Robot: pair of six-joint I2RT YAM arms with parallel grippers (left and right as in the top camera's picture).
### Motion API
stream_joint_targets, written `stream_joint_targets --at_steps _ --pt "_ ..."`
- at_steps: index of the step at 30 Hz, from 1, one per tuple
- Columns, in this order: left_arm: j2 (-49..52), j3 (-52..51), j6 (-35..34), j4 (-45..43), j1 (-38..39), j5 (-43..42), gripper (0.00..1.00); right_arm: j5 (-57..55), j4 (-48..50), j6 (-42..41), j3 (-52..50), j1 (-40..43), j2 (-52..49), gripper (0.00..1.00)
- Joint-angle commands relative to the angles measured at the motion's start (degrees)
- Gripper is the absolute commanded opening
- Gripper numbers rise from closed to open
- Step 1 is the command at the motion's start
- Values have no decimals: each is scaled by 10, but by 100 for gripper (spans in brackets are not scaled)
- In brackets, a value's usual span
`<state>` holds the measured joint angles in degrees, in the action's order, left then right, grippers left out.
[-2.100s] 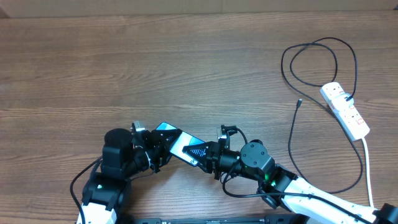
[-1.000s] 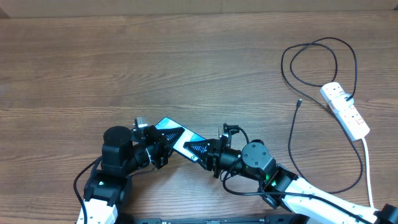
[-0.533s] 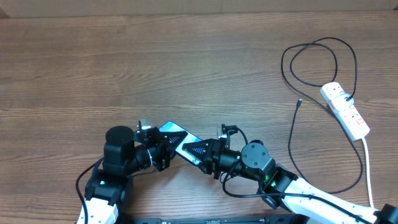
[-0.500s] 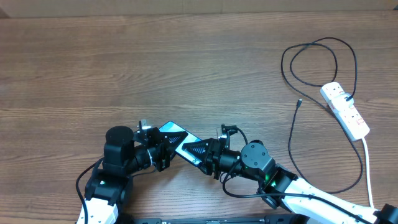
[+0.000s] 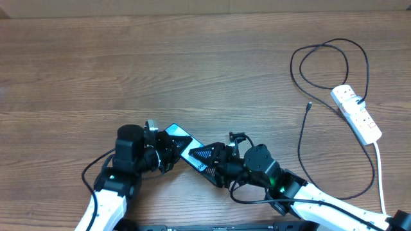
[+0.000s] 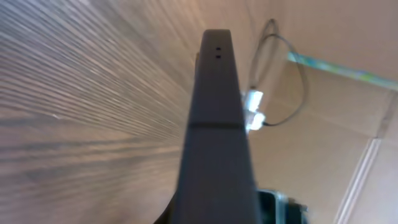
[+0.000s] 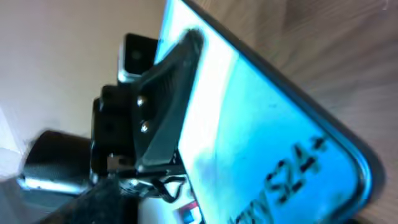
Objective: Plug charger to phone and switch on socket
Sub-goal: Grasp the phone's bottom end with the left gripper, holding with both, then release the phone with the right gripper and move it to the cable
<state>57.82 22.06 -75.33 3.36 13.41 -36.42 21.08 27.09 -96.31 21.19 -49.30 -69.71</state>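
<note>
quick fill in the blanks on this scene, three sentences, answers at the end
1. The left gripper is shut on the ___, and the right gripper is letting go of it.
2. The loose tip of the charger lies on the ___, with no gripper near it.
3. In the overhead view, the socket lies near the ___ edge of the picture.

Missing words: phone; table; right

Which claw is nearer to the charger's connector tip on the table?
Right. The right claw is letting go of the phone at the end facing the connector tip, which lies up and rightward in the overhead view. The left claw holds the opposite end, further left.
</note>
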Motion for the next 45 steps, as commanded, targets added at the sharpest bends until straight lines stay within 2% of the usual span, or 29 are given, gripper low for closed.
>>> stream_joint_targets --at_steps 1,3,4,9,13,14,18,27,33,37,41,45 --pt "51 2 51 -6 -12 1 4 -75 -43 127 5 -1 3 90" --pt "67 2 58 -12 -19 -16 4 -107 -57 173 5 1 4 94" --pt "75 2 69 -19 -22 -26 4 -113 -57 199 5 4 4 100" --pt "86 2 125 -27 -28 -42 4 -105 -69 288 7 64 19 100" --pt "86 2 142 -26 -28 -46 4 -121 -144 351 12 119 37 100" --pt "86 2 150 -26 -28 -53 4 -127 -187 370 17 153 42 100" --pt "86 2 163 -25 -28 -62 4 -133 -241 440 30 246 42 100" --pt "87 2 166 -17 -28 -71 4 -274 -274 593 33 413 38 100" --pt "87 2 166 -17 -28 -68 4 -314 -235 626 33 492 2 100" --pt "87 2 166 -17 -28 -69 4 -313 -152 667 33 535 -62 100" --pt "87 2 166 -17 -28 -66 4 -305 -77 736 33 539 -131 100" --pt "87 2 161 -17 -28 -65 4 -285 -43 771 33 539 -185 95"
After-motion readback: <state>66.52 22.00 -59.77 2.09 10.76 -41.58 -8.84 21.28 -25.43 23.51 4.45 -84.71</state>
